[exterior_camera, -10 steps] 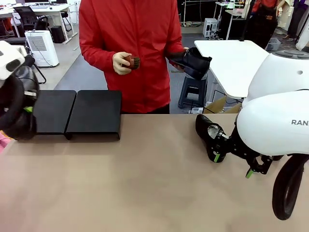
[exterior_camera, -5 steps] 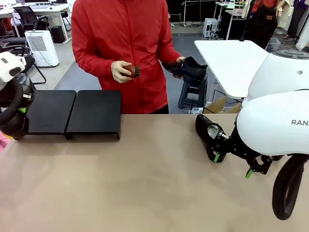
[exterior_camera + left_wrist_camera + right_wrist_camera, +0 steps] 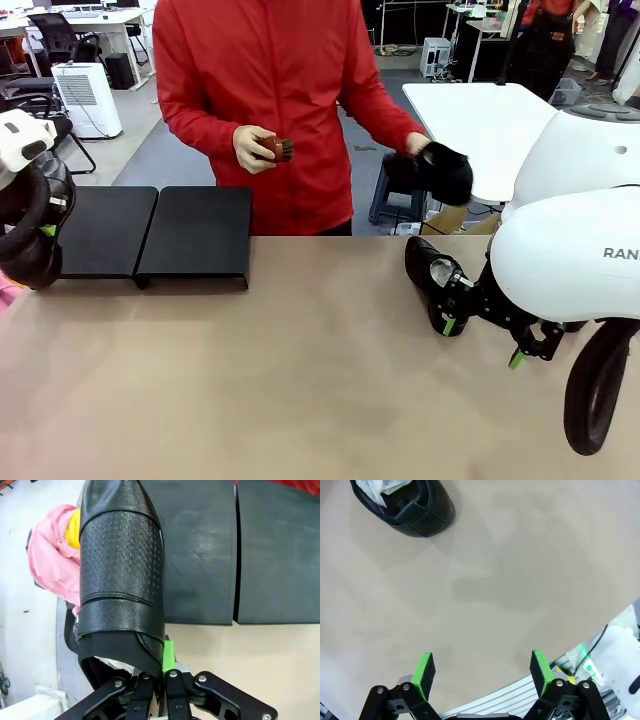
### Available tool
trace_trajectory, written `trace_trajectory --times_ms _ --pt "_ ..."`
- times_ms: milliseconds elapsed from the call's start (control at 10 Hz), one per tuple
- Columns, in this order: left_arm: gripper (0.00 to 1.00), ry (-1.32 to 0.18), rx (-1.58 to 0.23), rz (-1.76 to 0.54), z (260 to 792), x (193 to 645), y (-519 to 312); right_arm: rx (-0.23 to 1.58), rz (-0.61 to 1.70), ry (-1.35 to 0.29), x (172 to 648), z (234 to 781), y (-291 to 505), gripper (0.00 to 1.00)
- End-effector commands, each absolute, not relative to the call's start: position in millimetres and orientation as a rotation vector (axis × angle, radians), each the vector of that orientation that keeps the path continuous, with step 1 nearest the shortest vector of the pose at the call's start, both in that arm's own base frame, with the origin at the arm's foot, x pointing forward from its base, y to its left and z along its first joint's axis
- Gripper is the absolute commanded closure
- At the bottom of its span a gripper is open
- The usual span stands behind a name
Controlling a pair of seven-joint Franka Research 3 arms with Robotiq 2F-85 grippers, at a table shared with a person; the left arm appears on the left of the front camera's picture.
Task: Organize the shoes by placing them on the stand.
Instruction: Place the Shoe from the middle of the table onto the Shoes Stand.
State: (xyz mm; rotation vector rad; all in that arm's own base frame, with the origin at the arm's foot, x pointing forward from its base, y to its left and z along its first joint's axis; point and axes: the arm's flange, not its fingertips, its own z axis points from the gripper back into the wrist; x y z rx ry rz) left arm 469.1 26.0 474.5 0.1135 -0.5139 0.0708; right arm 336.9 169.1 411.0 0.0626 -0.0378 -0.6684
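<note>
Beige tabletop surface (image 3: 300, 380) carries a low matte-black two-platform stand (image 3: 160, 235) at its far left. One glossy black leather shoe (image 3: 122, 570) sits clamped in the left hand (image 3: 161, 667) at the stand's left edge. A second shoe (image 3: 425, 258) lies near the right hand (image 3: 482, 667), jaws apart. The person (image 3: 260, 80) holds a third shoe (image 3: 440, 170).

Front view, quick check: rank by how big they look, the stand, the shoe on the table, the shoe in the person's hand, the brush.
1. stand
2. shoe on the table and shoe in the person's hand: alike, unranked; the held one is farther off
3. brush
</note>
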Motion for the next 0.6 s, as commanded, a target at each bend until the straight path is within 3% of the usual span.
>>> trace_trajectory --times_ms 0,500 --pt "1.0 -0.582 0.142 0.019 478 477 25 0.071 -0.656 -0.046 338 410 170 0.0" --pt "1.0 -0.65 0.281 -0.124 468 533 26 0.071 -0.656 -0.046 338 410 170 0.0"
